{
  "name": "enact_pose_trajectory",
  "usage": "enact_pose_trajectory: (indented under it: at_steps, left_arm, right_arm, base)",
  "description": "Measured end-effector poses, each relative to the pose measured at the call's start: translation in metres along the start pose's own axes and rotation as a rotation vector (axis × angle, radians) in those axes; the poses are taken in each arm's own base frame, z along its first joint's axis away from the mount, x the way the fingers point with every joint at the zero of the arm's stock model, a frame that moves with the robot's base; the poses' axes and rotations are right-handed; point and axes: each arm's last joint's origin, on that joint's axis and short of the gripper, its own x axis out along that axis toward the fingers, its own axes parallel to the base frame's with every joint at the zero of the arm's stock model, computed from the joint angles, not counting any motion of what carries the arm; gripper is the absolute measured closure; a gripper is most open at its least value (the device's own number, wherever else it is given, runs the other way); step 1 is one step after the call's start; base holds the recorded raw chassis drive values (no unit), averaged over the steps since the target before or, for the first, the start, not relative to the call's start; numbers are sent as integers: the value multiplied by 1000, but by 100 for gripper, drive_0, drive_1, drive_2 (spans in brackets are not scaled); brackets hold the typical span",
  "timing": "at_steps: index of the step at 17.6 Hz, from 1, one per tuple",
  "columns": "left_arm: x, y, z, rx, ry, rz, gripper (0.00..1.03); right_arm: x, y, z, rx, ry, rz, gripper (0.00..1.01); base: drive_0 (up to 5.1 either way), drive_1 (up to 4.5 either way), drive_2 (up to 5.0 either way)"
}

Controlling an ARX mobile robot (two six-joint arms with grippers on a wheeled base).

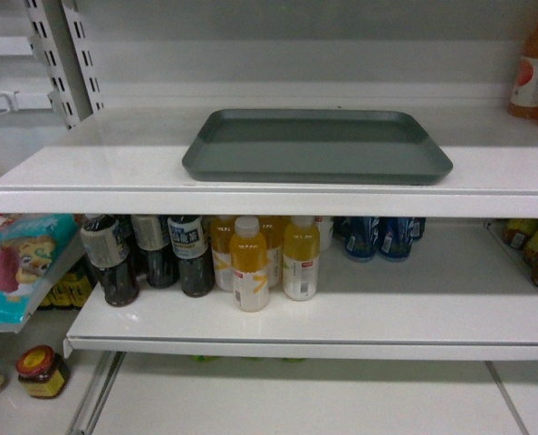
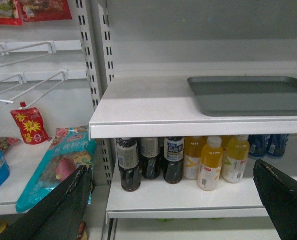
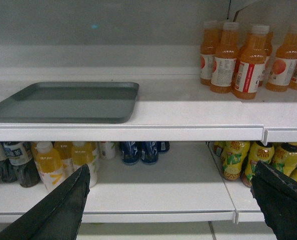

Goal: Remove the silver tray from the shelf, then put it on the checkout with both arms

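Note:
The silver tray (image 1: 316, 145) lies flat on the white shelf (image 1: 115, 168), its front rim close to the shelf's lipped edge. The left wrist view has the silver tray (image 2: 251, 95) at its right, and the right wrist view has the silver tray (image 3: 66, 101) at its left. My left gripper (image 2: 171, 172) is open, well short of the shelf and lower than the tray. My right gripper (image 3: 171, 172) is open too, also back from the shelf and below tray level. Neither gripper shows in the head view. The checkout is out of view.
Under the tray's shelf a lower board (image 1: 387, 308) carries dark bottles (image 1: 115, 258), yellow drink bottles (image 1: 251, 263) and blue cans (image 1: 378, 237). Orange juice bottles (image 3: 248, 57) stand on the tray's shelf to its right. Snack bags (image 2: 56, 162) and wire hooks (image 2: 28, 85) fill the bay at left.

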Motion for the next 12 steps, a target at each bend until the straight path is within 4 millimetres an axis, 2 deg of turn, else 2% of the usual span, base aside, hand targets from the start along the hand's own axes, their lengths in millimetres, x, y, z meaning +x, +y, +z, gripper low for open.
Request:
enact_pose_trajectory:
  at_steps: [12]
  left_arm:
    - [0,0,0,0,2,0,5]
  right_arm:
    - [0,0,0,0,1,0,3]
  base:
    - [-3,425,-431]
